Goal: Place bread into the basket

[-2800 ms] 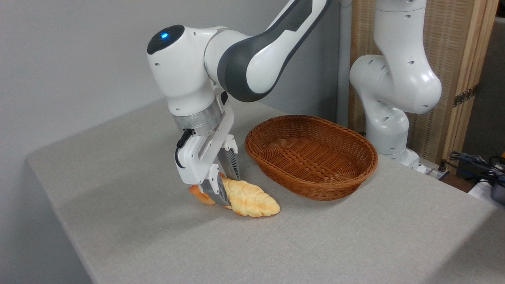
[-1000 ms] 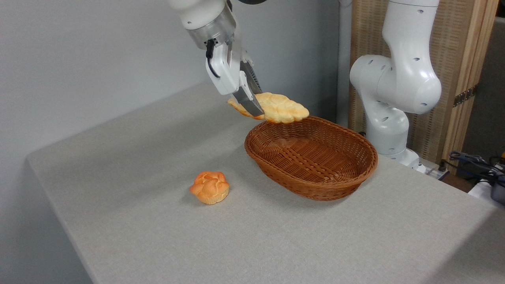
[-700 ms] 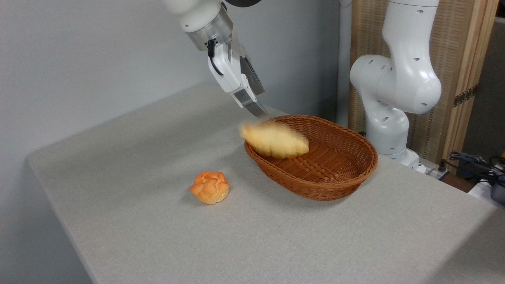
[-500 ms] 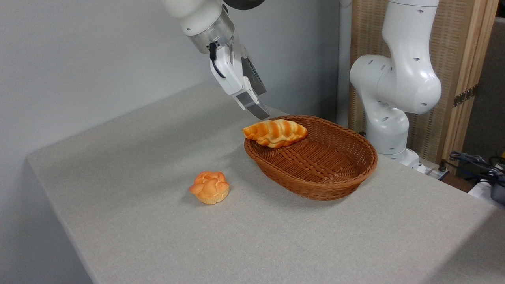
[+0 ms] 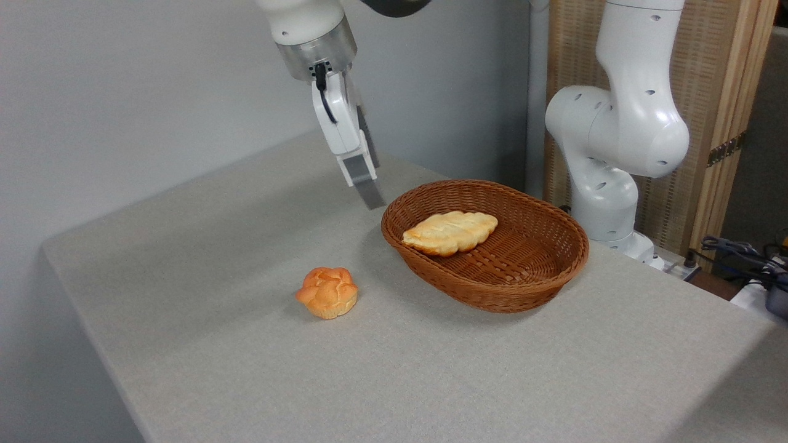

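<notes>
Your jaws hold nothing and stand open, how wide unreadable edge-on, so lift the gripper (image 5: 368, 187) clear of the basket (image 5: 492, 294); the bread (image 5: 450, 232) lies inside.

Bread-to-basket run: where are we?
Done: the bread lies inside the basket, toward its left end. In hand: nothing; the gripper hangs empty above the table left of the basket. Left: nothing visible for the loaf. The small bun sits on the table.

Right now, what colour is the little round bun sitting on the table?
The bun is orange-brown, paler toward its base, seen clearly in the fixed camera view.
</notes>
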`<state>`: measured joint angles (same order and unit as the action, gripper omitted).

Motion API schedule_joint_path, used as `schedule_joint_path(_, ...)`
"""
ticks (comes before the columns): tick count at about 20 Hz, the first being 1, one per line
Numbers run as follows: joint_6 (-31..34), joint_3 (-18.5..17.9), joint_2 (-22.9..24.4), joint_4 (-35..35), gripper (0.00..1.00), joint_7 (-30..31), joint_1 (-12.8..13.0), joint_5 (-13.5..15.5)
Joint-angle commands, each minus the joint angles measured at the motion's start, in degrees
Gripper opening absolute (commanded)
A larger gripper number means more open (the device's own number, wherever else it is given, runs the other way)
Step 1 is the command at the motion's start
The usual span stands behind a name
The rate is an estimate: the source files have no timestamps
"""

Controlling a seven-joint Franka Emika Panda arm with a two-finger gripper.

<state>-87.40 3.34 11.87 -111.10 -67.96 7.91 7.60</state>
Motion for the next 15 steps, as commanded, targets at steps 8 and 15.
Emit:
schedule_joint_path(8,-16.8,-4.4,-4.3,1.0,1.0,18.2,0.4,-5.9)
schedule_joint_path(15,-17.6,-4.1,-6.6,3.2,1.0,30.1,0.4,-7.6)
